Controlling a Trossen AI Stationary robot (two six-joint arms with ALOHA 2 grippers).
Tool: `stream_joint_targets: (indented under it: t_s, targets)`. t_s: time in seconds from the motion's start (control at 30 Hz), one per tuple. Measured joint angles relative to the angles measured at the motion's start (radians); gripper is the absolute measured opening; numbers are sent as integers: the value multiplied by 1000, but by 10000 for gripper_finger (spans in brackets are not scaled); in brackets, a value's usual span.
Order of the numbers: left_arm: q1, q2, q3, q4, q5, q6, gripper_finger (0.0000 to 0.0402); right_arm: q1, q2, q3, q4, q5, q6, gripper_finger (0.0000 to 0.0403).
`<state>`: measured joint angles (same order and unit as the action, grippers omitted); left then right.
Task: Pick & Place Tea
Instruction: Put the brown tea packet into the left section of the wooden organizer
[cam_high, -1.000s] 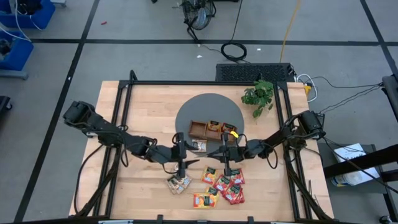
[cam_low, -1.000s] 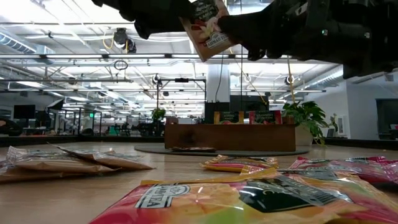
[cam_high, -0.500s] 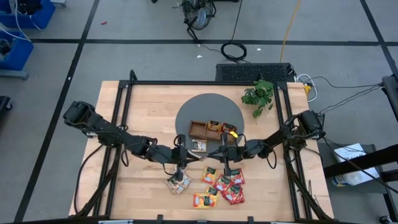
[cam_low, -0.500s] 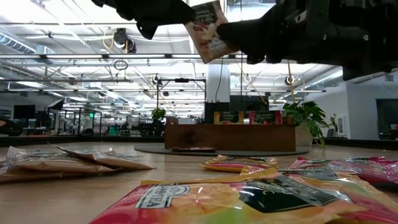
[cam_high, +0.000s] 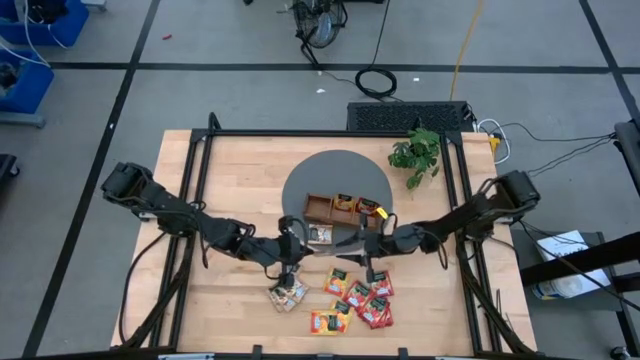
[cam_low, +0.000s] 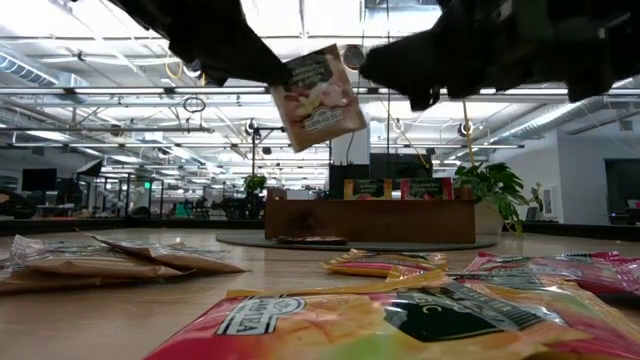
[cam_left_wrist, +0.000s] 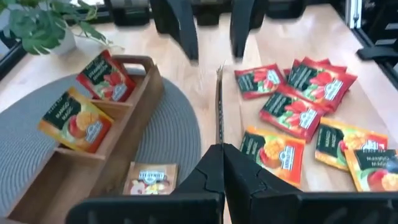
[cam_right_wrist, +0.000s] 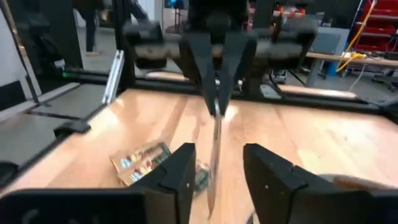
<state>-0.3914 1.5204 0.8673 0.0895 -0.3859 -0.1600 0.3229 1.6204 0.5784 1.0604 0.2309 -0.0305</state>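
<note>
- Handing over a beige sachet (cam_low: 318, 95) in mid-air: the left gripper (cam_left_wrist: 219, 152) is clamped on its edge, above the table (cam_high: 230, 170) just in front of the tray (cam_high: 345, 209).
- The right gripper (cam_right_wrist: 214, 165) has its fingers apart on either side of the sachet, no longer pinching it.
- Compared with a second ago, the hold has changed sides: then the right gripper pinched the sachet and the left stood open; in the low view the sachet now hangs lower and more to the left.
- The other sachets lie where they were: red and orange ones (cam_high: 358, 298) on the wood by the right arm, beige ones (cam_high: 287, 294) by the left, a few already in the tray.
- Next, I judge, the right gripper should close on the sachet again and the left let go.
</note>
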Motion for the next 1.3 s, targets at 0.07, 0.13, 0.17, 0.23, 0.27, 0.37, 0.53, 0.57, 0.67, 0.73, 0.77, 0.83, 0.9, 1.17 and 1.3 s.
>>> stream_joint_targets:
  t_s: [0.07, 0.13, 0.17, 0.23, 0.27, 0.37, 0.53, 0.57, 0.67, 0.73, 0.77, 0.83, 0.9, 1.17, 1.3]
  targets:
    - [-3, 0, 0, -12, 0, 0, 2, 0, -17, 20, -27, 5, 0, 141]
    - [-5, 0, 0, -12, 0, -2, 2, 0, -19, 62, -104, -5, 9, 147]
    - [-6, 0, 0, -10, 0, -2, 1, -4, -18, 89, -163, -18, 16, 150]
    - [-7, 0, 0, -10, 0, 2, 1, -11, -7, 151, -282, -25, 33, 153]
    - [-7, 0, 0, -8, 0, 4, 1, -15, -1, 179, -333, -25, 35, 154]
    - [-7, 0, 0, -10, 0, 4, 1, -25, 17, 235, -401, -25, 34, 155]
    - [-9, 0, 0, -13, 0, 5, 1, -33, 38, 260, -400, -41, 21, 149]
    - [-9, 0, 0, -13, 0, 5, 1, -35, 43, 263, -397, -61, 19, 144]
    - [-8, 0, 0, -13, 0, 7, 1, -44, 56, 264, -389, -108, 24, 124]
    - [-8, 0, 0, -14, 0, 7, 1, -48, 64, 264, -388, -111, 29, 106]
    - [-8, 0, 0, -14, 0, 7, 1, -49, 64, 264, -394, -112, 30, 95]
    - [-8, 0, 0, -14, 0, 7, 1, -53, 64, 264, -391, -129, 19, 70]
    - [-8, 0, 0, -14, 0, 7, 1, -54, 63, 264, -390, -153, 12, 38]
    - [-4, 0, 0, -13, -15, 34, 32, -73, 64, 264, -399, -152, 21, 1]
    - [-19, -19, 0, -36, -17, 42, 64, -92, 64, 258, -386, -153, 14, 1]
